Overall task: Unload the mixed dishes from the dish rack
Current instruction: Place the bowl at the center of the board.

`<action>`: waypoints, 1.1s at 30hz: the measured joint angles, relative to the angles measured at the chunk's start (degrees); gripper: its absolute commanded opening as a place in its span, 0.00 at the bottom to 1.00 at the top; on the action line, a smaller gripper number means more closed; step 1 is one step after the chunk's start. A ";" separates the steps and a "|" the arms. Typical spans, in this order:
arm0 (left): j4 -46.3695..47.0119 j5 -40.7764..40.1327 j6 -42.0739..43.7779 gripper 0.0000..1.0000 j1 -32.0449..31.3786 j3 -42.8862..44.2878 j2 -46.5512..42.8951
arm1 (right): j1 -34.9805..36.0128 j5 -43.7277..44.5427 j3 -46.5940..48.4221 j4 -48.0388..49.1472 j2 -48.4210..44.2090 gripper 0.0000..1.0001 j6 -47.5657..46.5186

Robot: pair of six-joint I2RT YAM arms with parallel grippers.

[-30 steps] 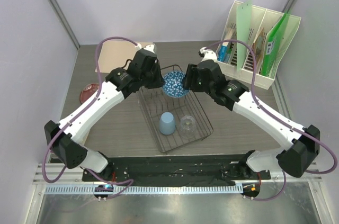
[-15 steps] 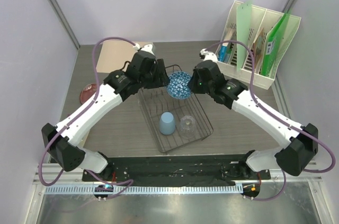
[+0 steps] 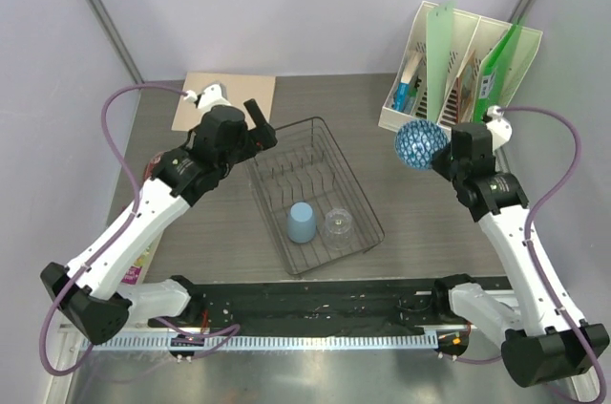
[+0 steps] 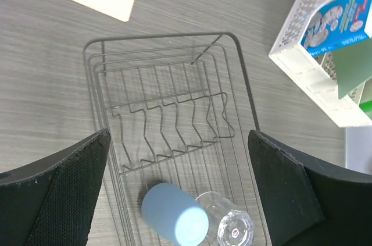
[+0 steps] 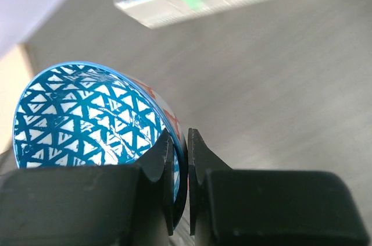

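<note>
Viewing from above, the blue-and-white patterned bowl (image 3: 417,144) is seen held off the surface (image 3: 420,227) by the right gripper (image 3: 433,152), near the file holder (image 3: 460,74). The light blue cup (image 3: 301,223) and glass tumbler (image 3: 336,223) are noted inside the dish rack (image 3: 277,160).

At the left wrist, the left gripper (image 4: 179,141) is seen spread wide and empty above the rack.

At the right wrist, the jaws are seen pinched on the bowl's rim.

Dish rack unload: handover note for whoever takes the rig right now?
Left gripper: open, empty, above the dish rack.
Right gripper: shut on the rim of the blue-and-white bowl, held in the air to the right of the rack, near the white file holder.
In the rack: light blue cup and glass tumbler, side by side at the near end.
Done: bowl is out of the rack, not yet set down.
Left: place the bowl, then unload cup and tumbler.
</note>
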 measured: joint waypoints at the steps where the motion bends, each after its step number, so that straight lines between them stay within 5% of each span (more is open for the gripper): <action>1: 0.09 -0.63 -0.90 1.00 0.00 -1.44 -1.20 | -1.05 -0.07 -2.32 -0.44 -0.46 0.01 0.98; 12: -7.37 -4.00 -9.22 1.00 0.07 -4.22 -0.74 | -10.36 -3.08 -20.20 0.96 6.67 0.01 9.66; 26: -8.57 -3.04 -10.69 1.00 0.07 -11.96 -3.65 | -17.86 -1.40 -20.09 7.54 19.89 0.01 10.34; 28: -8.57 -3.04 -10.69 1.00 0.07 -12.17 -4.13 | -18.78 -1.33 -20.09 8.00 20.09 0.11 9.86; 29: -8.50 -3.06 -10.67 1.00 0.07 -12.24 -4.15 | -19.12 -1.27 -20.09 8.31 20.13 0.18 9.66; 30: -8.41 -3.02 -10.64 1.00 0.07 -12.31 -4.15 | -19.39 -1.22 -20.09 8.61 20.22 0.37 9.51; 33: -8.31 -2.84 -10.62 1.00 0.07 -12.46 -4.00 | -20.00 -1.77 -20.09 10.01 20.81 0.55 9.16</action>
